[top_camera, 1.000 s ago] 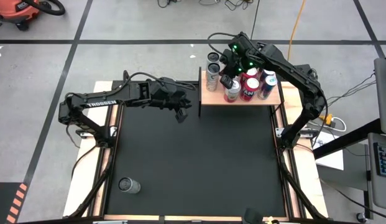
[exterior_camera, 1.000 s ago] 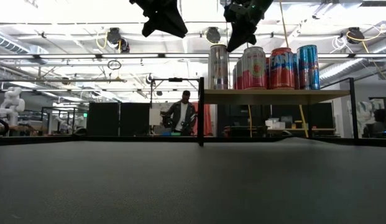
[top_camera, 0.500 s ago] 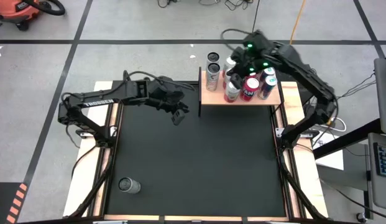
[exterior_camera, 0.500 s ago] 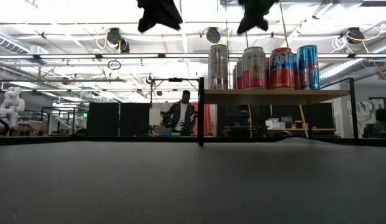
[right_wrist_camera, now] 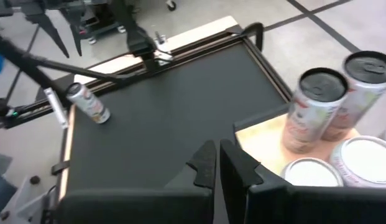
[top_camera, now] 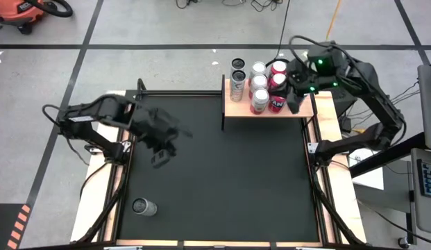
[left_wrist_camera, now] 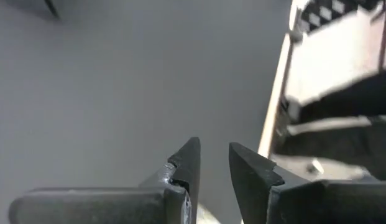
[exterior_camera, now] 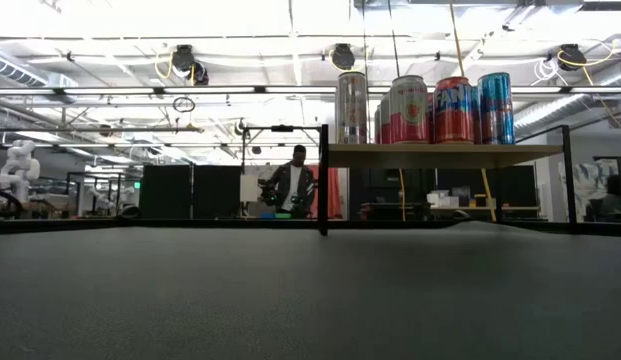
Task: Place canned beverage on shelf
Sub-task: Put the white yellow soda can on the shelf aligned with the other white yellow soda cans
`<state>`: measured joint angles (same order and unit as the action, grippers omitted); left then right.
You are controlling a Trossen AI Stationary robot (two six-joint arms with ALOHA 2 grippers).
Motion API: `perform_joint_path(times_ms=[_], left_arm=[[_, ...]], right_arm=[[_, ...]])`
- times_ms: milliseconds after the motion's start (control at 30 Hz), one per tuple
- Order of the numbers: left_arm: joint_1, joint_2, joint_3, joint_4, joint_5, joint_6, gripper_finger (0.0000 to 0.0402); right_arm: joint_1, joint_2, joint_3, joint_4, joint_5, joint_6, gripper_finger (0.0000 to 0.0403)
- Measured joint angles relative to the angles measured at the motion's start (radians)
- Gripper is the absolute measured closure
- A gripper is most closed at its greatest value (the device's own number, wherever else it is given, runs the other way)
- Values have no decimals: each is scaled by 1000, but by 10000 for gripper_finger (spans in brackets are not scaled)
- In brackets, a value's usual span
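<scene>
One canned beverage (top_camera: 144,206) remains off the shelf, standing upright at the near left corner of the black mat (top_camera: 222,187). The left gripper (top_camera: 159,149) hangs over the left part of the mat, with the can nearer the front edge and slightly left of it. Its fingers stand narrowly parted and hold nothing. This arm is clearly nearer. Far right, the shelf (top_camera: 234,109) carries several upright cans. The right gripper (top_camera: 296,103) hovers at its right end, nearly closed, empty.
</scene>
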<state>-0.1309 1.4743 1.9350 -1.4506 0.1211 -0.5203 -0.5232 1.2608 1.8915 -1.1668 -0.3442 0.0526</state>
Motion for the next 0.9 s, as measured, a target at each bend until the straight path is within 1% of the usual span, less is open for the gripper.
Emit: perform_joint_path(times_ms=[67, 200, 367, 567, 667, 700, 800, 900], left_arm=[[-54, 3, -1, -49, 27, -82, 316], [-140, 2, -25, -105, 35, -274, 316], [-193, 3, -77, -119, 38, -580, 316], [-273, 3, -161, -121, 146, -875, 309], [-317, 3, -193, -121, 216, -996, 291], [-333, 3, -201, -121, 224, -1029, 282], [-379, 3, -229, -122, 216, -1123, 249], [-431, 3, -255, -101, 211, -1214, 207]], right_arm=[[21, -14, 0, -12, 0, 4, 403], [53, -34, 0, -56, 0, 7, 403], [85, -41, 0, -98, 1, -5, 403], [108, -42, 0, -114, 1, -14, 403], [119, -42, 0, -117, 1, -14, 403], [122, -42, 0, -119, 1, -13, 403], [134, -42, 0, -119, 1, -12, 403], [146, -42, 0, -121, 0, -12, 403]])
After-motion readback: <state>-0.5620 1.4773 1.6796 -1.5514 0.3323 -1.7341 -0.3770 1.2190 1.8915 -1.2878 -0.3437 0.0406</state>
